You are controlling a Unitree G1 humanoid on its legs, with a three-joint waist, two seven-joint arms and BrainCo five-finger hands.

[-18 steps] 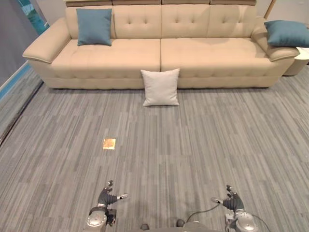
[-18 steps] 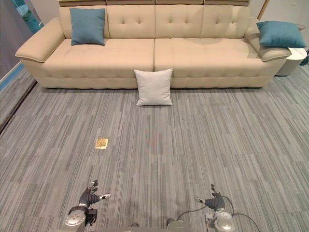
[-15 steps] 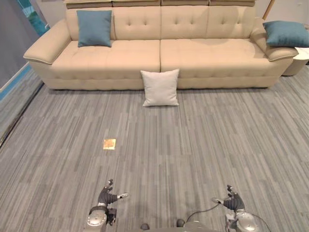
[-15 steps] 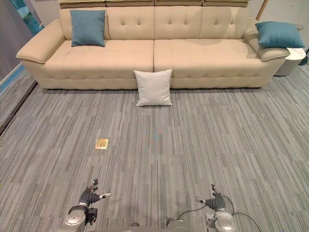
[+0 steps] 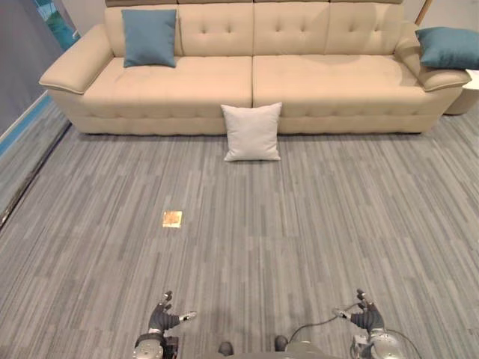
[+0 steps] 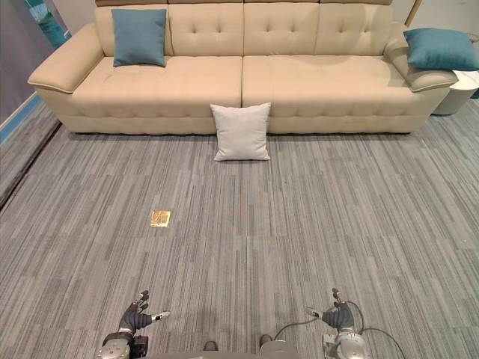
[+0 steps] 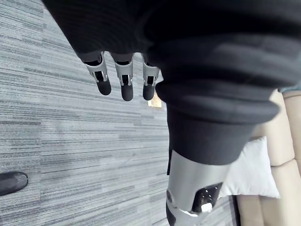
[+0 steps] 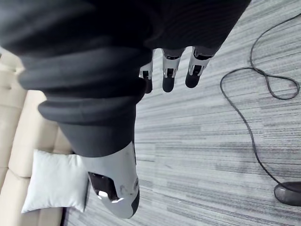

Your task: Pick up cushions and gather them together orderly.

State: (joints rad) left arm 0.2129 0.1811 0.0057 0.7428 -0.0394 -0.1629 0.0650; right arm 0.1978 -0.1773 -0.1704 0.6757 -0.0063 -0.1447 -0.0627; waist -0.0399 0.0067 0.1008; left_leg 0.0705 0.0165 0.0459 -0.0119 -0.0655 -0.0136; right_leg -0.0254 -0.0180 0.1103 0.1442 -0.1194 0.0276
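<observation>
A white cushion (image 5: 252, 132) stands on the carpet, leaning against the front of the beige sofa (image 5: 322, 82). One teal cushion (image 5: 150, 37) rests upright against the sofa's back at its left end. Another teal cushion (image 5: 449, 46) lies on the right armrest. My left hand (image 5: 163, 320) and right hand (image 5: 364, 318) hang low at the near edge, far from the cushions, both open and holding nothing. In the left wrist view straight fingers (image 7: 123, 84) point over the carpet, with the white cushion (image 7: 249, 172) beyond. The right wrist view shows straight fingers (image 8: 168, 75) too.
A small gold square (image 5: 172, 218) lies flat on the grey striped carpet left of centre. A white round side table (image 5: 470, 88) stands past the sofa's right end. A wall with a blue skirting (image 5: 22, 123) runs along the left.
The whole picture has shifted slightly, so the camera moved. Both hands sit a bit lower in the view, still open. The cushions have not moved.
</observation>
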